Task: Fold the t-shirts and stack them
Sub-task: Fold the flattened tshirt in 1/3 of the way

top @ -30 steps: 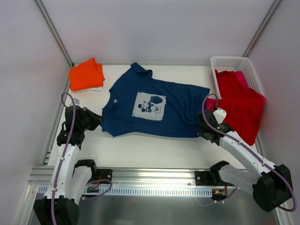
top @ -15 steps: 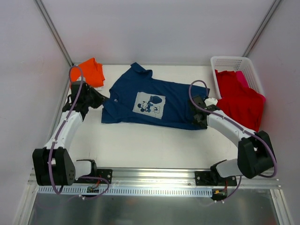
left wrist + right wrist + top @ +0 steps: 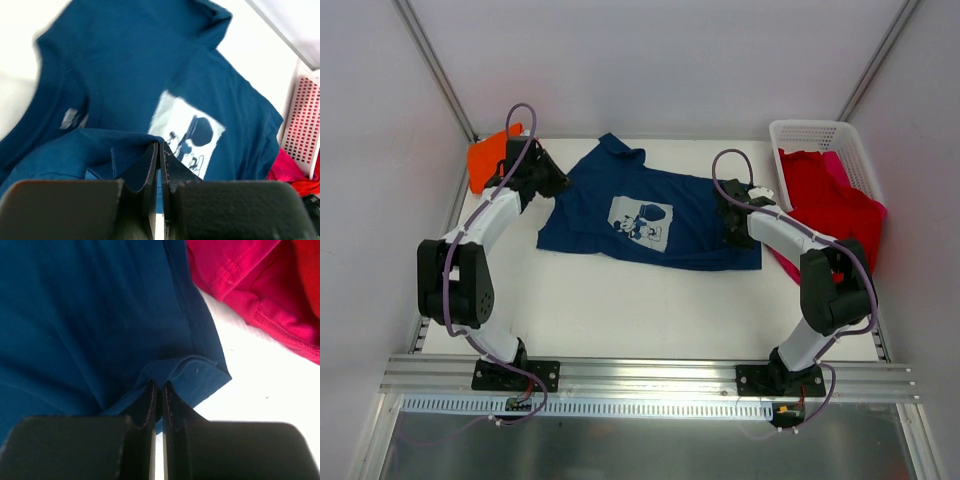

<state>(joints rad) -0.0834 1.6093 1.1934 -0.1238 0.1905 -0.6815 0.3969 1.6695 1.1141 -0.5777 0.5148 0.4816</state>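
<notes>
Table [image 3: 620, 300]: white, carrying all items.
Navy t-shirt [image 3: 690, 215]: centre of table, chest up, collar to the left, pale square cartoon print showing; near side lifted at both ends.
Red t-shirt [image 3: 830, 205]: right, spilling from the white basket [image 3: 810, 130] onto the table, with a pink one [image 3: 838, 165] beside it.
Orange t-shirt [image 3: 485, 160]: folded, far left corner.
Left gripper [image 3: 159, 145]: jaws pinched tight on the navy shirt's near sleeve.
Right gripper [image 3: 159, 386]: jaws pinched on the hem's near corner.
Change from a second ago: both arms have carried the shirt's near side away from the near edge, and the left arm now partly covers the orange shirt.
</notes>
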